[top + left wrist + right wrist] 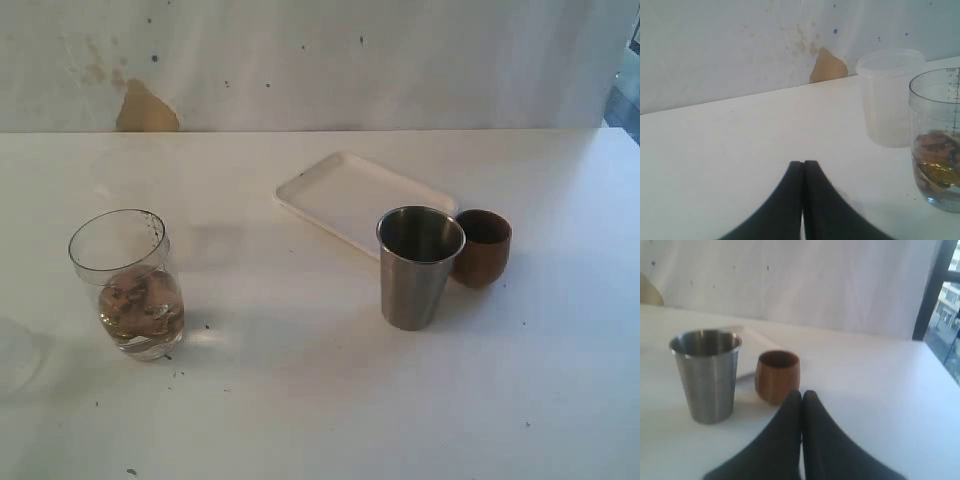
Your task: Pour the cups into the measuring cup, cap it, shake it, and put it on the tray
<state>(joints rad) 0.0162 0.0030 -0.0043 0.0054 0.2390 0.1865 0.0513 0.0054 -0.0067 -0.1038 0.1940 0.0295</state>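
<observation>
**Status: nothing capped, shaken or placed; pours unconfirmed**

Near end first. Left fingers are clenched on nothing, over bare desk. Right fingers likewise pressed together and empty, aimed at the two cups. Neither arm shows in the exterior view.

The measuring cup stands upright on the desk at the left, well apart from the tray. It has no cap. The lower part holds clear-to-yellowish liquid with brownish lumps, so something is already in it. My read: at least one pour may be done, or it came preloaded. Can't settle that from here.

The steel tumbler is upright right of centre. The wooden cup sits just beside it, slightly further back. The tray lies behind both with nothing on it.

Left to do, as I judge it:
- confirm both cups are empty, pour if not
- cap, shake, set on the tray

Hard to make out:
- The tumbler's inside is dark and the wooden cup's is in shadow, so neither level is readable.
- No obvious lid. A frosted cup stands just beside the measuring cup in the left wrist view; in the exterior view it is only a faint smear behind the measuring cup.
- The tumbler hides the tray's near corner.
- Furthest back, a tan patch on the wall, either a stain or a tear.
</observation>
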